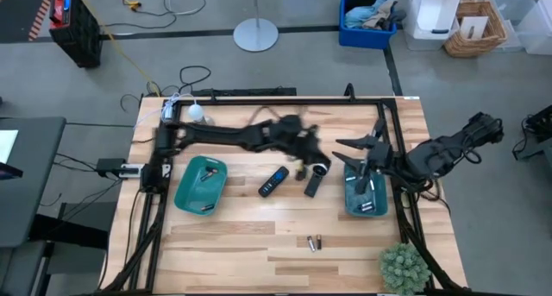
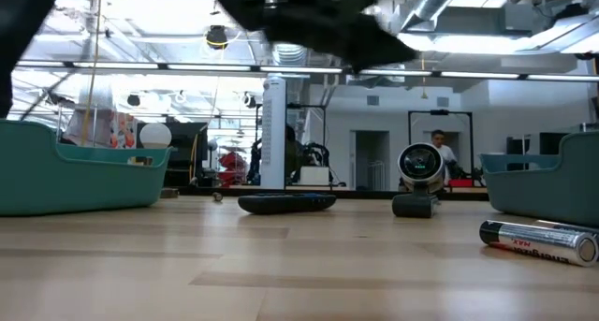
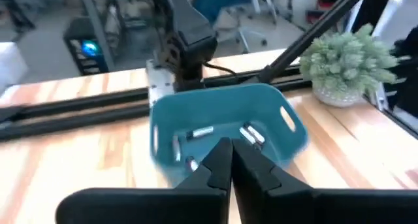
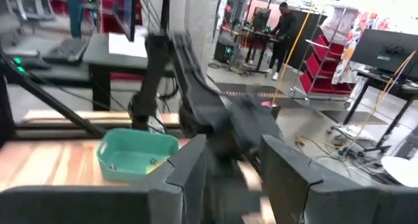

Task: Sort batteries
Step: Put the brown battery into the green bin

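Batteries [image 1: 315, 242]: two loose on bare wood toward 6 o'clock of the table in the high view, lying side by side, touching or nearly so; nearest one seen in the low view as a silvery cell on its side. More cells already resting in right teal tray [image 1: 348, 206] at 3 o'clock, several visible on its floor in the left wrist view. A few small items also in left teal tray [image 1: 185, 198] at 9 o'clock; type not resolved.

Remote control [image 1: 273, 182] and flashlight [image 1: 316, 180] lying at table centre, between the trays, apart from the loose pair.

Left gripper [image 1: 304, 148] stretched across to centre, just toward 12 o'clock of the flashlight, blurred; fingers [image 3: 221, 164] pressed together, nothing between them. Right gripper [image 1: 368, 158] hovering at the 12 o'clock end of the right tray; fingers [image 4: 189, 172] parted, empty.

Step in hand, as judged: fetch of a loose cell. Advisable: spread the fingers before descent, approach from above clear of remote and flashlight, straddle one cell across its short axis. Risk: nudging the neighbour and sending it rolling.
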Action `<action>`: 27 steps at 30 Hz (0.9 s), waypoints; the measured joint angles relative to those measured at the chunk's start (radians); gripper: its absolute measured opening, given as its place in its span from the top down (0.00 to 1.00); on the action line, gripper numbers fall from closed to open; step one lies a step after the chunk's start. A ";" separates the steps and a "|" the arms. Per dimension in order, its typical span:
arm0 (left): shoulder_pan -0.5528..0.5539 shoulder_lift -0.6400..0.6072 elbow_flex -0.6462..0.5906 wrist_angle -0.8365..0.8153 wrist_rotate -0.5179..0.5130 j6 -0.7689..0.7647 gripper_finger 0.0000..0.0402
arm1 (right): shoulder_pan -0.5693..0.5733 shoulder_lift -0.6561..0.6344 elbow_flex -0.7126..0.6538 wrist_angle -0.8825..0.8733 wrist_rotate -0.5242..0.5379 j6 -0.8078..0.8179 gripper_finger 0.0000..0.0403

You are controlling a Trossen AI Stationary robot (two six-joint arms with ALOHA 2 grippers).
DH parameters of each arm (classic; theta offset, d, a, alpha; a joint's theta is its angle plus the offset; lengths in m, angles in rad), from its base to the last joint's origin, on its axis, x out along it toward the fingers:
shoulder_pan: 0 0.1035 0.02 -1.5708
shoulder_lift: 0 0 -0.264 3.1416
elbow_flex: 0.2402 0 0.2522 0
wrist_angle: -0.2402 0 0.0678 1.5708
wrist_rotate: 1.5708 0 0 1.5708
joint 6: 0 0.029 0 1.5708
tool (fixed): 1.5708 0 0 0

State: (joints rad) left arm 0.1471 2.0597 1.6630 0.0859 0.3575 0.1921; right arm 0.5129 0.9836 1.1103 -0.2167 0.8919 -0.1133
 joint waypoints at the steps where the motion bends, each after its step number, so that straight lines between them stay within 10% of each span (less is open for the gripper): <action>1: 0.004 -0.063 -0.108 0.068 -0.013 -0.016 0.99 | -0.008 0.009 0.000 -0.005 0.000 0.001 0.60; 7: 0.000 -0.443 -0.674 0.431 -0.199 -0.078 0.99 | -0.128 0.105 -0.003 -0.028 -0.052 0.015 0.60; 12: -0.010 -0.739 -0.952 0.442 -0.335 -0.136 0.99 | -0.335 0.235 -0.003 -0.004 -0.372 0.069 0.60; 27: -0.012 -1.356 -1.317 0.260 -0.486 -0.282 0.99 | -0.697 0.780 0.241 -0.185 -0.793 0.033 0.60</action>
State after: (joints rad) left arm 0.1352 0.7032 0.3455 0.3460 -0.1282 -0.0901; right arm -0.1842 1.7633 1.3510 -0.4020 0.0991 -0.0807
